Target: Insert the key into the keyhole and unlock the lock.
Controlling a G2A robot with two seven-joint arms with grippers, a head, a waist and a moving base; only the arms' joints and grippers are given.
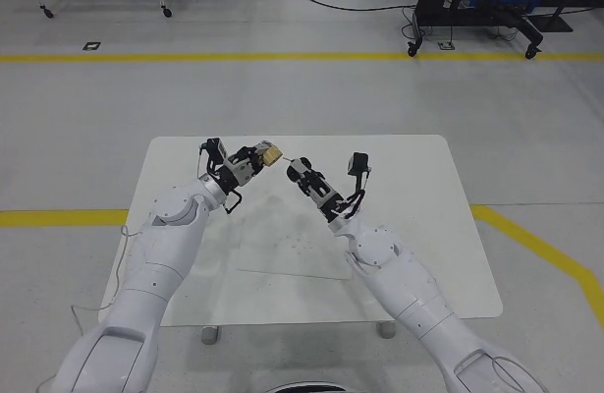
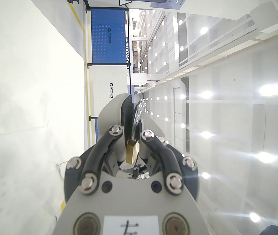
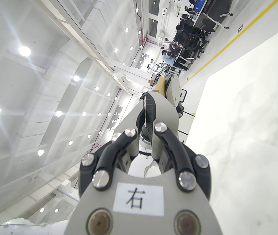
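Two grippers are raised over the far-centre part of the white table (image 1: 410,196), tips pointing at each other.

L gripper (image 1: 261,156): shut narrow on the lock (image 1: 272,153). In the top view the brass body shows at the finger end, on the side facing the R arm. In the L wrist view the brass body (image 2: 132,152) sits in the gap between the two fingers (image 2: 110,114), w/ a silver metal part beyond it, pinched between the pads.

R gripper (image 1: 298,166): shut narrow on the key (image 3: 144,108), a thin metal strip held edge-on between the pads, its end near the fingertips. The key shows as a thin strip sticking out of the fingertips in the top view.

Relative pos.: the lock lies just beyond the R fingertips, approx. in line w/ them. The R wrist view shows the brass body (image 3: 160,86) directly past the tips, w/ one L finger (image 3: 173,89) beside it. The top view shows a narrow gap between lock and R fingertips. Whether the key tip touches the lock or sits in the keyhole cannot be told (keyhole face is hidden).
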